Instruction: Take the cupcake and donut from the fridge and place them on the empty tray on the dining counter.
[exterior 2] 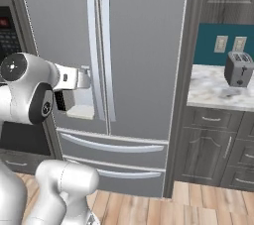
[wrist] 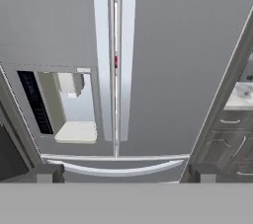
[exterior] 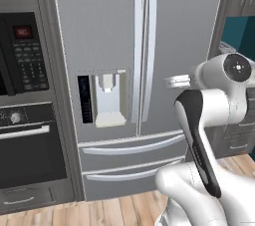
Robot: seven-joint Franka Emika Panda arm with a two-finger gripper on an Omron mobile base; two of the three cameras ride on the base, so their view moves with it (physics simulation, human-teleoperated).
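Grey-silver fridge (exterior: 107, 36), pale handles (exterior: 144, 51), black oven (exterior: 22, 135).

floor: wood planks (exterior 2: 208, 196); wall: teal (exterior 2: 208, 40); cabinets: dark grey (exterior 2: 213, 144)

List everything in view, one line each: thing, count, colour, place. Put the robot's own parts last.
fridge: one, grey-silver, centre, both upper doors shut.
door handles: two, pale, upright, side by side at the door seam.
water dispenser: one, white recess with a dark strip, in the left door.
fridge drawers: two, grey, below the doors, each with a curved handle.
wall oven: one, black, left of the fridge, below a black keypad panel.
toaster: one, grey, on the marble counter to the right.
wall outlets: two, pale, on the teal wall above the toaster.
base cabinets: dark grey, under that counter.
gripper: one, dark fingertips, open, facing the fridge doors.
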